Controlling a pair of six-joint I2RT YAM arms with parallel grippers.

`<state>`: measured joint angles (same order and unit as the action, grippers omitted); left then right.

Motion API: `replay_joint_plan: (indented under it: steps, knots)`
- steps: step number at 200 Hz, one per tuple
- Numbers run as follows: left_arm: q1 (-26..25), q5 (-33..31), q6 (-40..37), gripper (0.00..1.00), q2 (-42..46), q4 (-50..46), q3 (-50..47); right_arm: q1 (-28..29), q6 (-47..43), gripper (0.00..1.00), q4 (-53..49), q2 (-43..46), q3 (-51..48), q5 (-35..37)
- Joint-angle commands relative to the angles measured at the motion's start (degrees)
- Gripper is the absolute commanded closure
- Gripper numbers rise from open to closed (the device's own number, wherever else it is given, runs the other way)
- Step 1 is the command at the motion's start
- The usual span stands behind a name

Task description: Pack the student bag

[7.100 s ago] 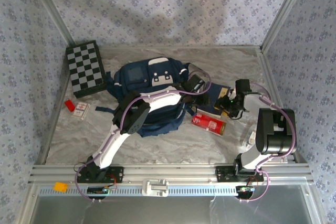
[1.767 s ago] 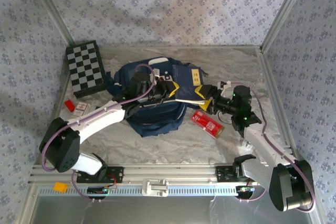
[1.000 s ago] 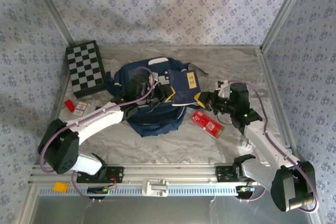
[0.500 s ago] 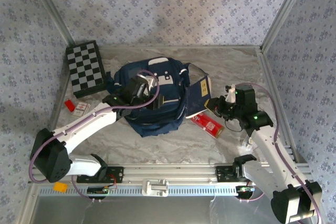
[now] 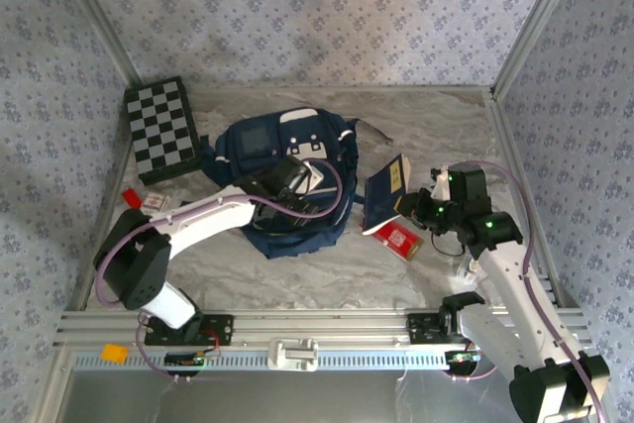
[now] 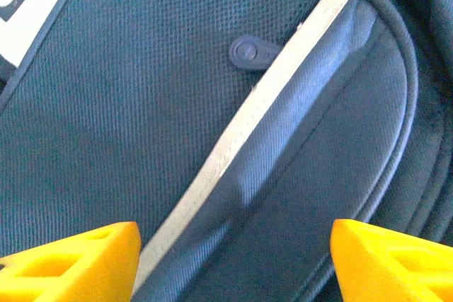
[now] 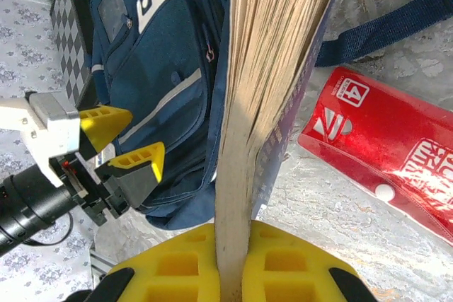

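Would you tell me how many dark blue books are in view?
1: the dark blue book, clamped in the right gripper beside the student bag; more may be hidden inside it.

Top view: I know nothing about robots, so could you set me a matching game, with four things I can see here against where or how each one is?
Things:
1. checkerboard
2. red packet
3. book
4. left gripper

Places or states:
A. open over the student bag
B. clamped on edge in the right gripper
C. lying flat right beside the book
D. at the far left, next to the bag

Pairs: 1-D, 2-C, 3-B, 4-A.
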<state>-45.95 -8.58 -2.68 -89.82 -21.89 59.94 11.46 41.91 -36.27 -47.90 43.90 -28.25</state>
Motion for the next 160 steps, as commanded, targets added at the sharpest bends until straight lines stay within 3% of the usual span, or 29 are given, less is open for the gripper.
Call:
replay_joint_plan:
  steps: [1, 23, 81, 123, 146, 160]
  knots:
    - [-1.50, 0.64, -5.47, 0.28, -3.13, 0.54, 2.67, -0.43, -1.38, 1.00, 1.19, 0.80, 0.84, -0.67]
    - [-3.29, -3.52, -6.32, 0.27, -6.41, -0.59, 4.48, -1.03, -1.58, 1.00, 1.57, 0.40, 1.07, -1.46]
    - [-5.20, 2.76, -5.94, 0.20, -6.77, -4.05, 5.37, -2.09, -1.41, 1.00, 3.45, -0.45, -0.17, -2.89]
    - [-4.54, -5.33, -5.55, 0.16, -9.05, -1.01, 5.14, -2.50, -0.96, 1.00, 4.94, -1.04, -1.17, -3.59]
    - [-2.78, -5.32, -5.27, 0.25, -11.16, -0.15, 7.38, -2.60, -1.15, 1.00, 4.95, -1.42, -0.82, -4.18]
    - [-2.81, -5.22, -5.43, 0.41, -11.28, -0.76, 8.46, -2.66, -1.56, 1.00, 3.89, -0.84, -0.58, -3.83]
